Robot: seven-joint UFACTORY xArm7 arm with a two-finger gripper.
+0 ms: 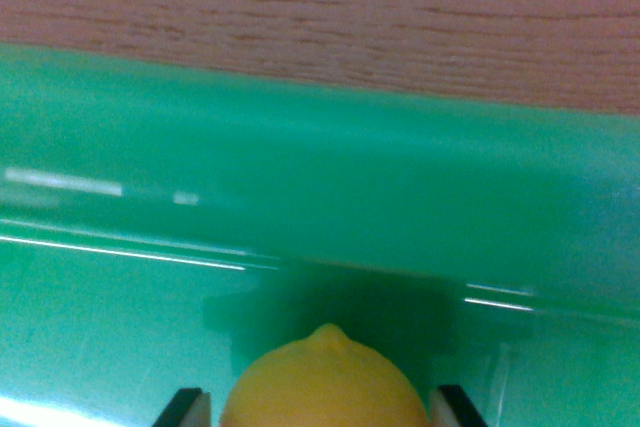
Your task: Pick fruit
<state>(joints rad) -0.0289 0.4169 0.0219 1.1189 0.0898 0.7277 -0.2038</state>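
A yellow lemon [325,382] with a pointed tip fills the bottom centre of the wrist view. My gripper [322,409] has one finger on each side of it, a pale pad with a black edge at the left [192,409] and another at the right [452,409], both pressed against the fruit. The lemon sits inside a green plastic container [320,177], just above its floor, where a dark shadow lies beneath the fruit. The lower part of the lemon and the fingertips are cut off by the frame's edge.
The green container's far wall and rim run across the middle of the view. Beyond the rim lies a reddish-brown wooden tabletop [320,17] across the top.
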